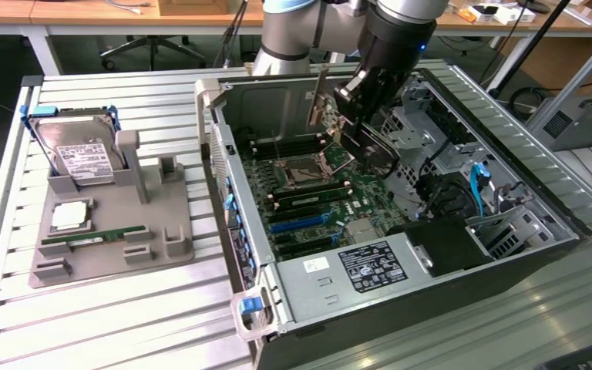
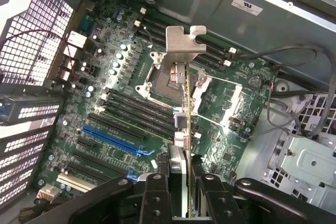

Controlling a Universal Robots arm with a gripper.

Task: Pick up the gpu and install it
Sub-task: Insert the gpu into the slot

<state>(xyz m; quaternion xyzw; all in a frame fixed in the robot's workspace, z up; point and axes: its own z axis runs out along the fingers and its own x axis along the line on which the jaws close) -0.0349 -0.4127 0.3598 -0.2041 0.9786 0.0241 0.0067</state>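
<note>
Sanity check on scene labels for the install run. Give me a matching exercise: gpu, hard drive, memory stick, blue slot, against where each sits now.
Things
1. gpu
2. hard drive
3. memory stick
4. blue slot

Places
A. lying flat in the grey fixture outside the case
B. fixed on the motherboard
C. clamped edge-on in the gripper, above the motherboard
D. propped up, tilted, at the end of the grey fixture

Pairs: 1-C, 2-D, 3-A, 4-B
</note>
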